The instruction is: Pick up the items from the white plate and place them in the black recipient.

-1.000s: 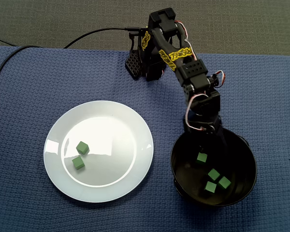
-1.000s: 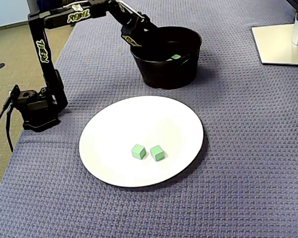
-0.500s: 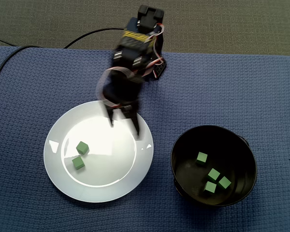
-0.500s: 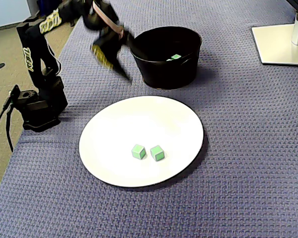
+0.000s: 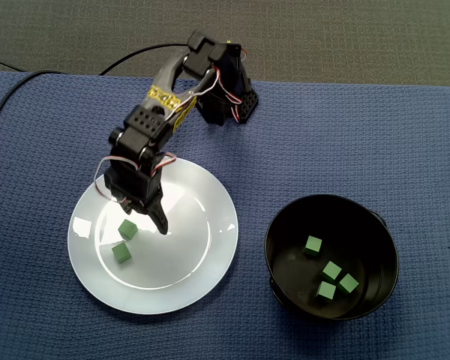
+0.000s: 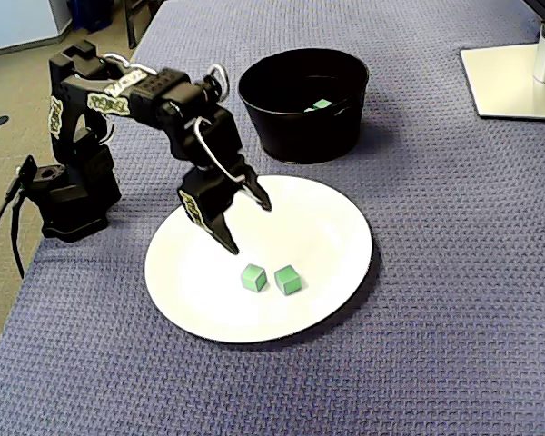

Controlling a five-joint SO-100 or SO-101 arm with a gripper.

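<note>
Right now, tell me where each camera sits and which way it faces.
A fixed view: overhead, looking almost straight down on the cloth; the whole arm shows, base at top, open gripper over the plate, bowl at right.
A fixed view: lower, off the plate's side, looking obliquely across it toward the bowl; the arm shows whole at left, base to gripper.
Shared: arm, plate with two cubes, bowl.

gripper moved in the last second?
Yes. The gripper swung from the bowl to over the plate, fingers open, just behind the cubes.
</note>
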